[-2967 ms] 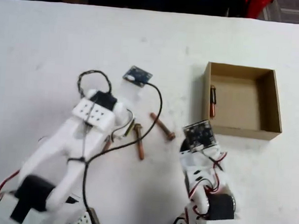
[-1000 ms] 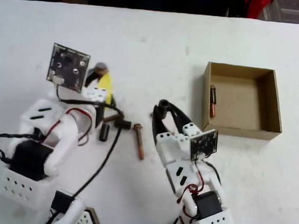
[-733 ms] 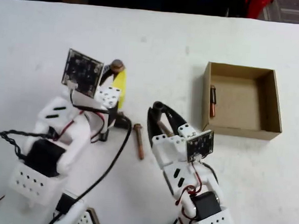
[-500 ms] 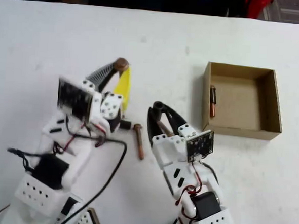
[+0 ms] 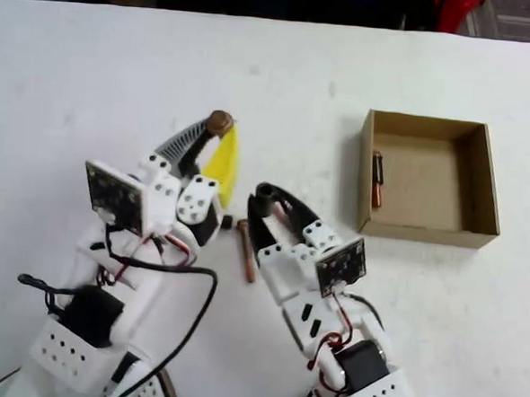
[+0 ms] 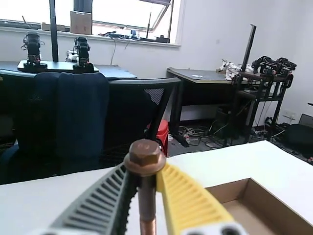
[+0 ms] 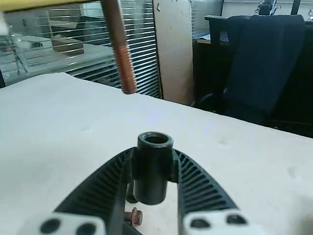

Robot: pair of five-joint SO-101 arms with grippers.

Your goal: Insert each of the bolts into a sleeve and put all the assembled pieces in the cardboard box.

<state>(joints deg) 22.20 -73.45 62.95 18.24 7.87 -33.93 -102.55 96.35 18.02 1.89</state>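
Above the surface (image 5: 120, 64), the left claw (image 6: 145, 175) pinches a bolt (image 6: 144, 157) under its head. It looks hard and slippery. The right claw (image 7: 153, 159) hugs the stiff sleeve (image 7: 152, 178) at its middle.

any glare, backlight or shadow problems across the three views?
High view: table evenly lit, very bright white, with soft shadows under the arms; cardboard box interior readable. Left wrist view: bright windows behind, but the bolt stands out against the dark chair. Right wrist view: backlit blinds; the black sleeve shows little surface detail, though its bore is visible.
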